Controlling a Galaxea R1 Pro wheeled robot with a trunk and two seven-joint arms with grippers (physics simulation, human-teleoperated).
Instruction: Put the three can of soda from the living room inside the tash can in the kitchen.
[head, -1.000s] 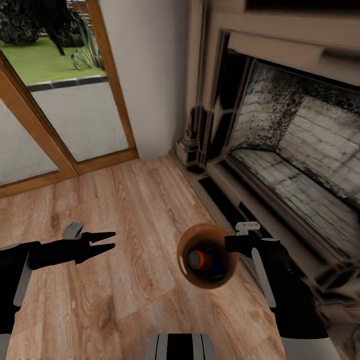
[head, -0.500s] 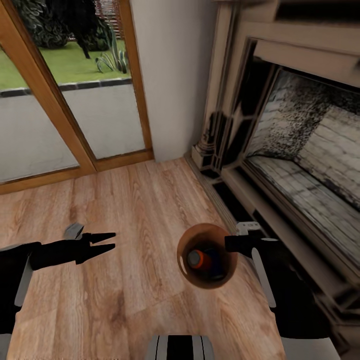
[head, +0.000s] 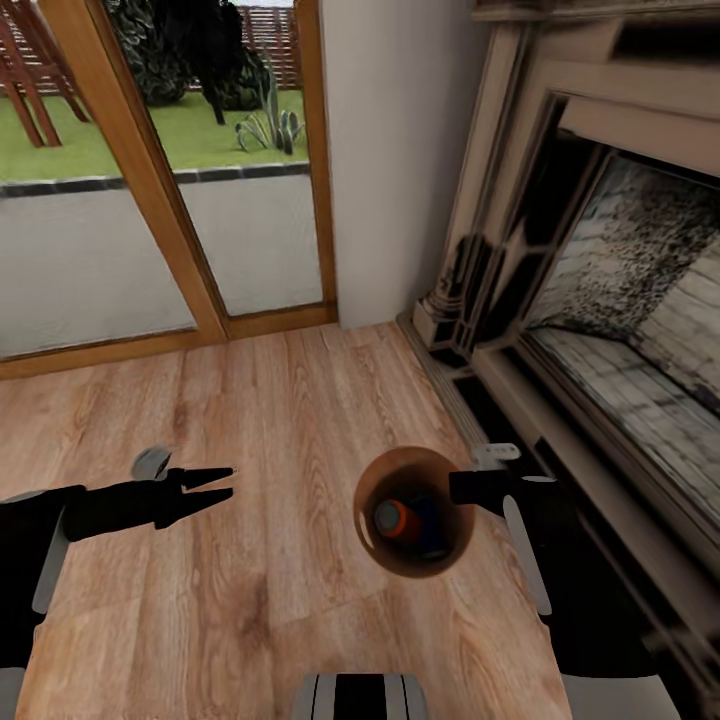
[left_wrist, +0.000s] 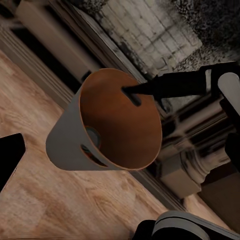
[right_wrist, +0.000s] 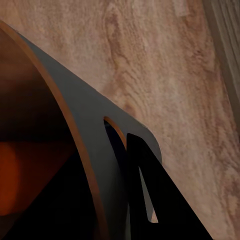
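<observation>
Now, bin: the tash can (head: 413, 565) hangs upright over the wood floor (head: 280, 420), mouth up, held by the right gripper (head: 462, 488); its jaws pinch the rim on the right side
Soda: at least two cans of soda (head: 397, 520) lie in the bin
Left gripper (head: 228, 481): left of the bin, well apart; jaws a little open, holding nothing
Around: fireplace (head: 620, 300) close on the right, glass doors (head: 150, 220) far ahead
Way: the kitchen is not here; mind the fireplace edge when turning
</observation>
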